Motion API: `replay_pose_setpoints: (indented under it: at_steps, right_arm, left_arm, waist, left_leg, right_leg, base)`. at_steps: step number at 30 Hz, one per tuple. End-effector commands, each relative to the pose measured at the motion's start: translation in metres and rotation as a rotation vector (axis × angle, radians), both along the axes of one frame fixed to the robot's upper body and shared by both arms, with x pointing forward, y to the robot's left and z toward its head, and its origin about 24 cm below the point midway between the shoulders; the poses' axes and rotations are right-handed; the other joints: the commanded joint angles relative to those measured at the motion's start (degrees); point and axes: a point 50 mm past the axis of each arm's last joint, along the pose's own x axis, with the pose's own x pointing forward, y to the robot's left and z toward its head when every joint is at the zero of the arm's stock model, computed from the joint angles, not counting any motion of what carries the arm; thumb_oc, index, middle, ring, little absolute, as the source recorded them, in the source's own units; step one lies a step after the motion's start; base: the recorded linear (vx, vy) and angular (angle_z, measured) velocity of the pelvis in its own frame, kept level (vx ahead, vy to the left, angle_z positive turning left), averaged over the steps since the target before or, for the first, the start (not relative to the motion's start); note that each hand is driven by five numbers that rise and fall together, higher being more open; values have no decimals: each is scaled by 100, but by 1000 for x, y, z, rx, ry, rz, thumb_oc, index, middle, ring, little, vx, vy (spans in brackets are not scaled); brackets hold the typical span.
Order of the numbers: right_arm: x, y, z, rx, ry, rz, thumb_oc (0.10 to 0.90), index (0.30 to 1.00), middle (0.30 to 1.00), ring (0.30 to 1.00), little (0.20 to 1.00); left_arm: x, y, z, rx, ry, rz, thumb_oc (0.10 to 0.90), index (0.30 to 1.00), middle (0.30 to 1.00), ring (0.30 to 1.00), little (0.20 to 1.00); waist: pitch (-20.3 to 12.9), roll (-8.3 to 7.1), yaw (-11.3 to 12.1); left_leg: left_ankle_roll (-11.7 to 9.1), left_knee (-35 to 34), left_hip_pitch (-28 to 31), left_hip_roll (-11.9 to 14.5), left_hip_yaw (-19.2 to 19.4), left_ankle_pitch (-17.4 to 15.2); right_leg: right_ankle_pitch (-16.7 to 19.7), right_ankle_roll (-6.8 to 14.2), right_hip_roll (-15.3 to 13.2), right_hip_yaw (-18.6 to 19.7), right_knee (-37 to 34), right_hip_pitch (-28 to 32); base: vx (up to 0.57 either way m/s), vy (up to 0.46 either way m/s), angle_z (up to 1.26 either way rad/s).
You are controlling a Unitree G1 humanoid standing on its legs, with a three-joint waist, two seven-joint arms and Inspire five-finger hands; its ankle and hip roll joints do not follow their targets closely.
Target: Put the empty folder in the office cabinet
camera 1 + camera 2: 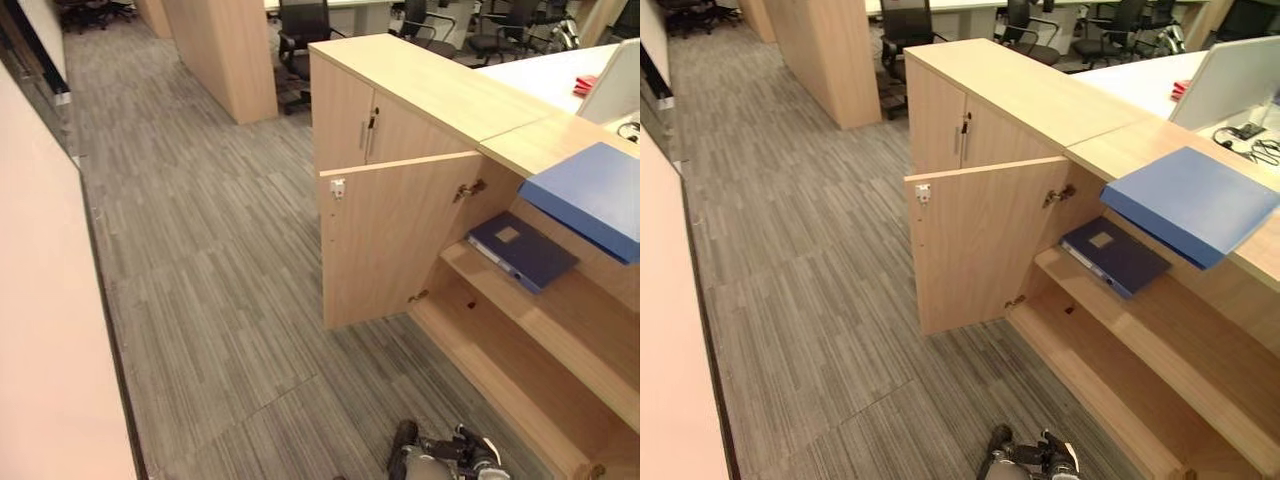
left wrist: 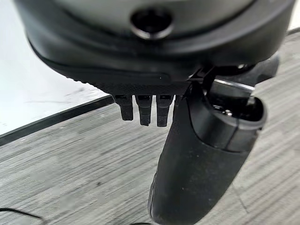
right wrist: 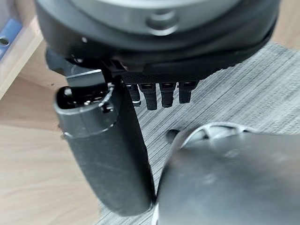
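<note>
Left robot hand (image 2: 197,159): hangs over grey carpet (image 1: 220,290), fingers (image 2: 143,110) straight and pointing down, thumb out beside them, holding nothing. A white wall panel (image 2: 33,89) with a dark base strip lies past it.

Right robot hand (image 3: 112,154): same posture, fingers (image 3: 161,93) straight, thumb extended, empty. It hangs next to the cabinet's bottom shelf (image 3: 28,154), with carpet on the other side. A sliver of blue folder edge sits in the corner of that wrist view.

Head views: light-wood office cabinet (image 1: 400,110) on the right, lower door (image 1: 385,235) swung open toward the aisle, with a small white catch (image 1: 338,187) near its top corner. The bottom shelf is bare wood. On the middle shelf (image 1: 560,320) a dark blue folder (image 1: 522,250) lies flat, at an angle, just inside the opening, one corner near the shelf's front edge. Neither robot hand touches it.

Above that, on the cabinet's top surface (image 1: 1120,145), a lighter blue folder (image 1: 1192,203) lies flat with its near edge overhanging the front. I can't tell from these frames which folder is the empty one.

The next cabinet section along has closed doors with a key in the lock (image 1: 371,122). Further back: a white desk (image 1: 1140,70) with a grey divider panel, something red (image 1: 586,84) on the desk, black office chairs (image 1: 303,35), and a tall wood partition (image 1: 225,50) across the aisle.
</note>
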Motion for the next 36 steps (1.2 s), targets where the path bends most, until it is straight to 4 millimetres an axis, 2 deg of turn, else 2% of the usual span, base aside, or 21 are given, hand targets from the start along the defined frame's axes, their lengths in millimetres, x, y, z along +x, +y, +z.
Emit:
replay_pose_setpoints:
  at_steps: [1, 3, 5, 9, 10, 11, 15, 16, 20, 21, 22, 23, 25, 26, 27, 28, 29, 31, 33, 34, 36]
  right_arm:
    - [-21, -15, -2, -65, 68, -12, 800, 900, 900, 900, 900]
    - [-25, -18, -3, -65, 76, -30, 800, 900, 900, 900, 900]
    - [-28, -19, -3, -69, 88, -27, 800, 900, 900, 900, 900]
    - [-31, -21, -4, -73, 101, -25, 800, 900, 900, 900, 900]
    - [-36, -21, -6, -69, 115, -43, 800, 900, 900, 900, 900]
    - [-41, -22, -6, -61, 124, -63, 800, 900, 900, 900, 900]
    - [-50, -22, -9, -52, 159, -79, 800, 900, 900, 900, 900]
    - [-53, -23, -9, -57, 172, -91, 800, 900, 900, 900, 900]
    - [-53, -24, -9, -60, 173, -83, 800, 900, 900, 900, 900]
    - [-46, -26, -8, -68, 154, -77, 800, 900, 900, 900, 900]
    - [-46, -26, -8, -68, 154, -77, 800, 900, 900, 900, 900]
    - [-37, -27, -5, -74, 127, -65, 800, 900, 900, 900, 900]
    - [-32, -27, -4, -77, 111, -48, 800, 900, 900, 900, 900]
    - [-22, -28, -1, -86, 80, -20, 800, 900, 900, 900, 900]
    - [-22, -29, -1, -86, 80, -20, 800, 900, 900, 900, 900]
    - [-13, -29, 3, -91, 46, 11, 800, 900, 900, 900, 900]
    - [-13, -29, 3, -91, 46, 11, 800, 900, 900, 900, 900]
    - [-3, -24, 7, -79, 3, 60, 800, 900, 900, 900, 900]
    - [-2, -23, 7, -75, -4, 79, 800, 900, 900, 900, 900]
    - [-2, -22, 8, -66, -4, 104, 800, 900, 900, 900, 900]
    - [-2, -22, 8, -63, -6, 111, 800, 900, 900, 900, 900]
  left_arm:
    - [-2, 13, 4, 67, 14, -26, 800, 900, 900, 900, 900]
    - [-10, 12, 2, 68, 48, -19, 800, 900, 900, 900, 900]
    - [-17, 10, 1, 62, 82, -25, 800, 900, 900, 900, 900]
    - [-20, 6, -1, 45, 96, -23, 800, 900, 900, 900, 900]
    - [-18, 5, -1, 17, 73, 61, 800, 900, 900, 900, 900]
    - [-13, 2, -2, 5, 48, 69, 800, 900, 900, 900, 900]
    - [0, 3, 0, 13, 22, 18, 800, 900, 900, 900, 900]
    - [14, 2, 2, 16, -16, -14, 800, 900, 900, 900, 900]
    - [36, -1, 6, 17, -78, -84, 800, 900, 900, 900, 900]
    - [56, -4, 10, 23, -130, -147, 800, 900, 900, 900, 900]
    - [56, -4, 10, 23, -130, -147, 800, 900, 900, 900, 900]
    - [77, -11, 15, 18, -192, -222, 800, 900, 900, 900, 900]
    - [88, -15, 18, 17, -222, -270, 800, 900, 900, 900, 900]
    - [110, -22, 27, 16, -297, -359, 800, 900, 900, 900, 900]
    - [110, -22, 27, 16, -297, -359, 800, 900, 900, 900, 900]
    - [127, -29, 37, -12, -377, -398, 800, 900, 900, 900, 900]
    - [127, -29, 37, -12, -376, -398, 800, 900, 900, 900, 900]
    - [149, -35, 52, -43, -487, -454, 800, 900, 900, 900, 900]
    - [151, -36, 55, -53, -506, -467, 800, 900, 900, 900, 900]
    - [157, -39, 61, -76, -547, -488, 800, 900, 900, 900, 900]
    - [160, -41, 65, -86, -567, -502, 800, 900, 900, 900, 900]
  waist:
    - [241, -11, -3]
    - [167, -24, -38]
    - [52, -29, -36]
    - [-6, -51, -62]
    - [-25, -133, -134]
    - [-55, -122, -174]
    - [-121, -107, -285]
    - [-125, -101, -335]
    - [-145, -97, -413]
    - [-142, -88, -462]
    - [-143, -88, -462]
    - [-153, -74, -518]
    - [-161, 6, -546]
    - [-171, 42, -591]
    - [-173, 44, -589]
    - [-207, 72, -622]
    - [-211, 73, -620]
    - [-274, 81, -660]
    - [-314, 64, -665]
    - [-360, 68, -666]
    - [-347, 55, -660]
  left_leg:
    - [-557, -125, 283, 267, -194, -396]
    - [-596, -130, 462, 261, -158, -546]
    - [-641, -130, 601, 286, -121, -745]
    - [-687, -130, 662, 384, -45, -830]
    - [-790, -130, 758, 446, 40, -900]
    - [-818, -130, 754, 708, -19, -918]
    - [-991, -130, 826, 1037, 10, -911]
    - [-1102, -130, 858, 1274, 71, -840]
    - [-1250, -39, 812, 1570, 169, -753]
    - [-1336, 21, 736, 1715, 225, -578]
    - [-1337, 21, 734, 1716, 225, -578]
    - [-1408, 94, 671, 1835, 293, -357]
    - [-1462, 138, 718, 1963, 340, -324]
    - [-1518, 260, 677, 2078, 404, -109]
    - [-1521, 259, 677, 2081, 406, -108]
    - [-1564, 412, 618, 2179, 495, 93]
    - [-1566, 413, 617, 2182, 496, 93]
    - [-1587, 714, 620, 2301, 596, 369]
    - [-1562, 856, 629, 2332, 637, 423]
    - [-1539, 1340, 583, 2435, 662, 630]
    - [-1501, 1715, 482, 2507, 638, 733]
  right_leg:
    - [1178, 94, 2, 205, -759, 395]
    - [1294, 153, -152, 135, -907, 406]
    - [1284, 205, -147, -38, -907, 519]
    - [1332, 196, -131, -155, -904, 533]
    - [1376, 129, -146, -258, -878, 457]
    - [1212, 62, -56, -284, -733, 478]
    - [866, -48, 161, -210, -315, 300]
    - [555, -156, 302, -263, -47, 229]
    - [244, -291, 501, -217, 233, 92]
    - [141, -359, 612, -197, 282, 20]
    - [140, -359, 613, -197, 282, 18]
    - [61, -417, 719, -197, 309, -25]
    - [-66, -414, 838, -159, 388, -18]
    - [-135, -475, 964, -129, 391, -38]
    - [-136, -477, 968, -128, 389, -38]
    - [-157, -521, 1090, -132, 274, 0]
    - [-156, -523, 1094, -132, 269, 0]
    - [-177, -606, 1291, -52, 128, 116]
    - [-205, -650, 1377, -9, 55, 196]
    - [-312, -782, 1555, 107, -46, 377]
    - [-364, -861, 1631, 160, -119, 496]
  base:
    - [218, -98, -7]
    - [303, -106, -15]
    - [313, -101, -29]
    - [212, -139, -25]
    - [384, -334, 9]
    - [384, -335, 11]
    - [312, -279, 18]
    - [268, -288, 10]
    - [212, -240, -2]
    - [166, -225, -12]
    - [201, -264, -4]
    - [197, -167, -6]
    - [196, -160, -20]
    - [95, -109, -28]
    - [158, -191, -22]
    - [64, -84, -19]
    - [164, -164, -27]
    - [177, -139, -35]
    - [139, -109, -37]
    - [112, -98, -43]
    - [140, -139, -50]
